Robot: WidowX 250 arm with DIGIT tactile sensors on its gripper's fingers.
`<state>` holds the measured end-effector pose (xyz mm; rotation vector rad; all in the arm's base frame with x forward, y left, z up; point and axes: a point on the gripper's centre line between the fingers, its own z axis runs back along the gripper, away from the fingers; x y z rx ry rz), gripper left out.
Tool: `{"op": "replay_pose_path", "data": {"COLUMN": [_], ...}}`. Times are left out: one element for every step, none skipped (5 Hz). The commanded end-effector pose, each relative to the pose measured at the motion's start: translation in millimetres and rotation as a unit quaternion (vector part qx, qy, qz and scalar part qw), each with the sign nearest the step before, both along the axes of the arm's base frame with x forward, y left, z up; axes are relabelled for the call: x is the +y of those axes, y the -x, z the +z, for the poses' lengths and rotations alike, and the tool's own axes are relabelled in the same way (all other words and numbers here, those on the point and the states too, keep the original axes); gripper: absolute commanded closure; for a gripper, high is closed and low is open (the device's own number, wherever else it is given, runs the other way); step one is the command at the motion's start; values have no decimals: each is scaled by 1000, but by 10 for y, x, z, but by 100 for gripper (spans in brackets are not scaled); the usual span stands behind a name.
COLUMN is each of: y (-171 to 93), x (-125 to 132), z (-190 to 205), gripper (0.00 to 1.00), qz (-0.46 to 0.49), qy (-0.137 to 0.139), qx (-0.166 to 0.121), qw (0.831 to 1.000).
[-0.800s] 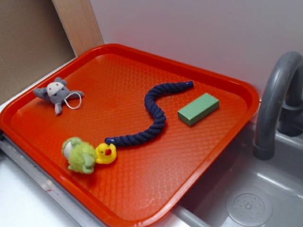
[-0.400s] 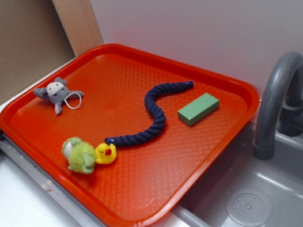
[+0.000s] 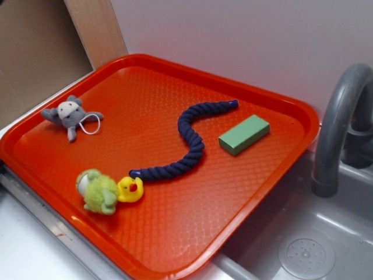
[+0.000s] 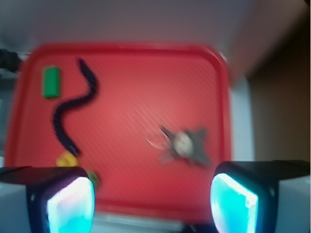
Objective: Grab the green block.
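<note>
The green block [image 3: 244, 135] lies flat on the orange-red tray [image 3: 145, 81] near its right rim, just right of a dark blue rope [image 3: 187, 142]. The wrist view is blurred; there the green block [image 4: 51, 82] shows small at the upper left of the tray [image 4: 141, 87]. My gripper [image 4: 151, 204] hangs high above the tray's near edge, far from the block. Its two fingers stand wide apart with nothing between them. The gripper is out of the exterior view.
A grey plush [image 3: 71, 114] lies at the tray's left, a fuzzy lime-green plush [image 3: 98, 191] and a yellow duck [image 3: 130, 189] near its front. A grey faucet [image 3: 338, 128] and sink [image 3: 303, 245] stand to the right. A white wall rises behind.
</note>
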<state>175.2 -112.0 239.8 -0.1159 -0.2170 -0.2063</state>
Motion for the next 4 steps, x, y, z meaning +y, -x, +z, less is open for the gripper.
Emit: {"op": "replay_pose_path", "data": {"y": [-444,-631,-760,-879], "x": [-973,-1482,-1861,-2084], "z": [-252,-493,-721,-1028], "gripper": [0,0,0,0], "qz": [-47,-74,-86,-68], "qy": [41,37,38,-27], "qx": [29,43,65,102], "qw": [998,996,993,992]}}
